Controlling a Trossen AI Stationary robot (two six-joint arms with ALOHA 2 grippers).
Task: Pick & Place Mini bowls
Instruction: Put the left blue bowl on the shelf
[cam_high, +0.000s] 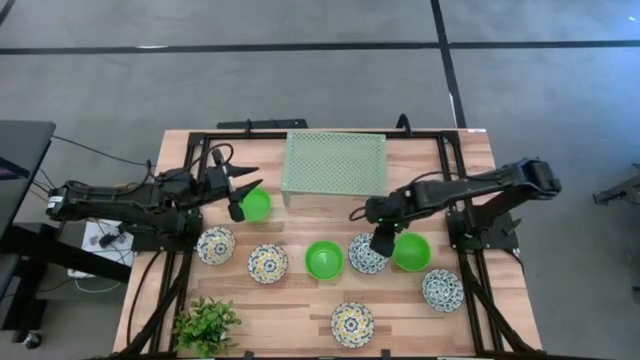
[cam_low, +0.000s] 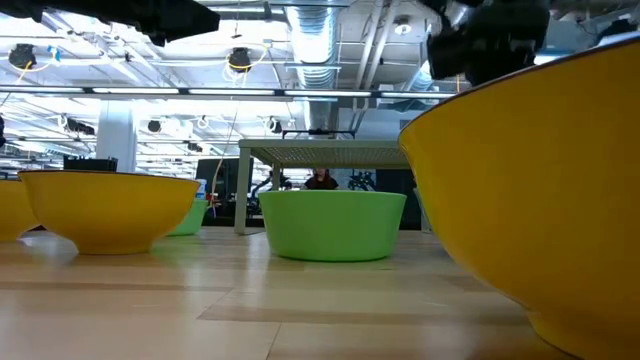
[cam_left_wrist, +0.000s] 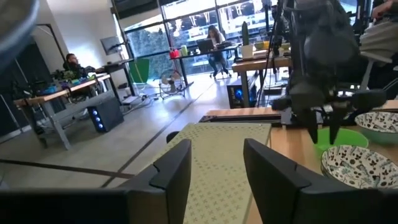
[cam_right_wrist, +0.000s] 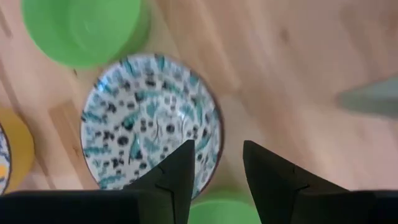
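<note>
Eight mini bowls sit on the wooden table. Three are plain green. Five are floral. My right gripper points down over the blue floral bowl; it is open, with one finger above the bowl's inside and one outside its rim. My left gripper is open, raised beside the far-left green bowl and pointing level toward the rack.
A pale green perforated rack stands on legs at the table's far middle. A small leafy plant sits at the near left corner. In the low view a green bowl stands between yellow-sided bowls. People sit at desks beyond the table.
</note>
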